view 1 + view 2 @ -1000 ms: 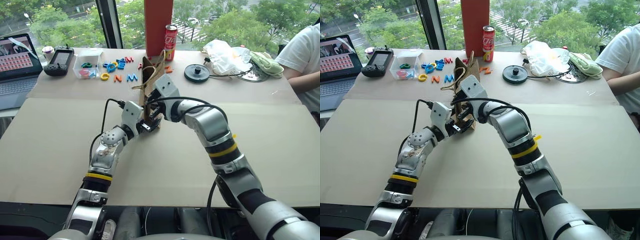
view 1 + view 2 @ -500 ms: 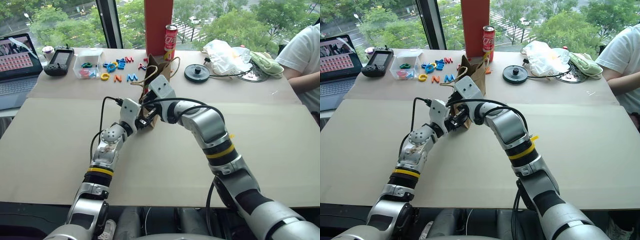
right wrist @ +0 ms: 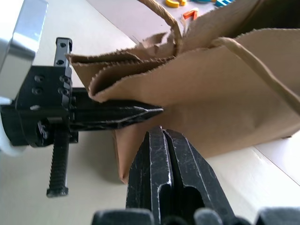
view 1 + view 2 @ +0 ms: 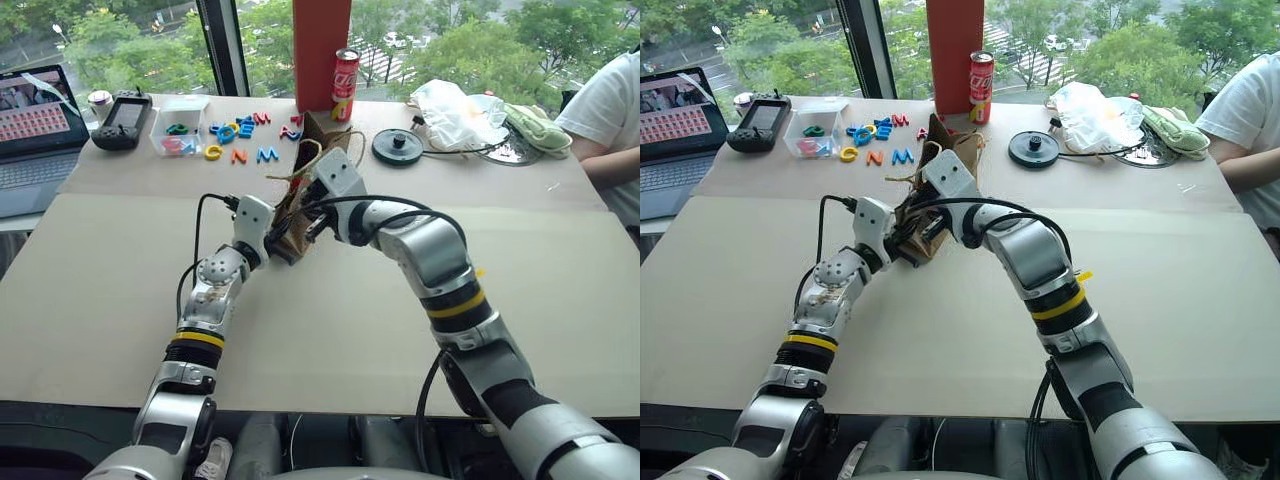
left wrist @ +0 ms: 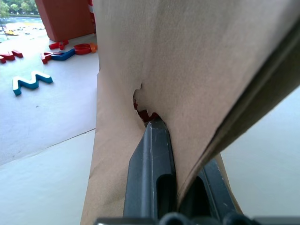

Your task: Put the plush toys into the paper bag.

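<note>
Left pincer (image 5: pixel 176 187), clenched on the paper bag (image 4: pixel 318 170): one black finger (image 5: pixel 152 168) lies outside a torn brown wall, the other behind the fold, and red shows through the tear. Right pincer (image 3: pixel 164 168), fingers pressed together, tip against the bag's near face just beside the left pincer; no paper can be seen between its fingers. The paper bag sits at mid-counter (image 4: pixel 120 290), just beyond the two pincers, its long axis running near to far and leaning, with the serrated mouth and twine handles (image 4: pixel 300 160) raised toward the far side. Beyond, on the far left, coloured plastic letters (image 4: pixel 240 130); directly behind the bag, a red soda can (image 4: pixel 344 72); to the far right, a white plastic bag (image 4: pixel 455 110).
</note>
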